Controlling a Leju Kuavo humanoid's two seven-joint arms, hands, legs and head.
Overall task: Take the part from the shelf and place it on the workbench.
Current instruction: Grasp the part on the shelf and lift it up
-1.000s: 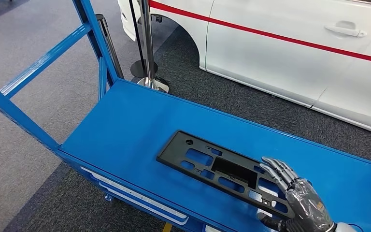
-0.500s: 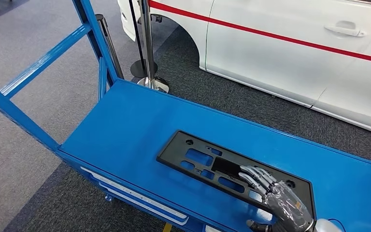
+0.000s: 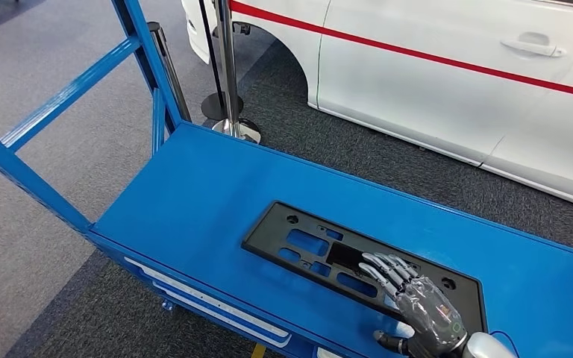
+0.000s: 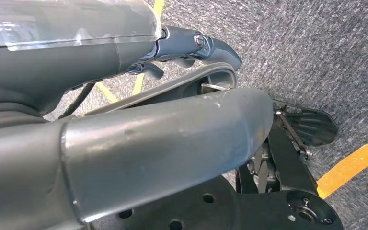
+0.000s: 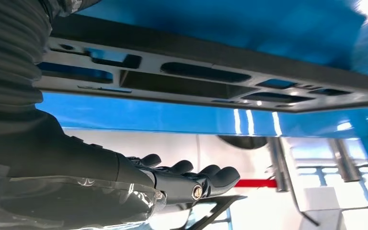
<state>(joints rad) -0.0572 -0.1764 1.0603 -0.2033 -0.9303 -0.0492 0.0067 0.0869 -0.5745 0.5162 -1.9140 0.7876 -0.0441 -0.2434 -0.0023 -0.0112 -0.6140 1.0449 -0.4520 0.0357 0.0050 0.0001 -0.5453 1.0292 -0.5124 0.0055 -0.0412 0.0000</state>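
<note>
The part (image 3: pixel 268 237) is a long flat black plate with several cutouts, lying on the blue shelf (image 3: pixel 194 186) near its front edge. My right hand (image 3: pixel 418 302) comes in from below, fingers stretched out over the part's right half and thumb near the shelf's front edge. In the right wrist view the straight fingers (image 5: pixel 206 179) hover a little off the part (image 5: pixel 220 52), with blue shelf showing between them. It holds nothing. My left hand (image 4: pixel 187 40) hangs down over the grey carpet, fingers and thumb apart, holding nothing.
Blue uprights and a crossbar (image 3: pixel 60 97) rise at the shelf's left end. Behind the shelf stand chrome stanchion posts (image 3: pixel 227 67) and a white car (image 3: pixel 455 74) with a red stripe. Grey carpet surrounds the shelf.
My right hand has slid left along the part, from its right end to over the cutouts nearer the middle. The part has not moved.
</note>
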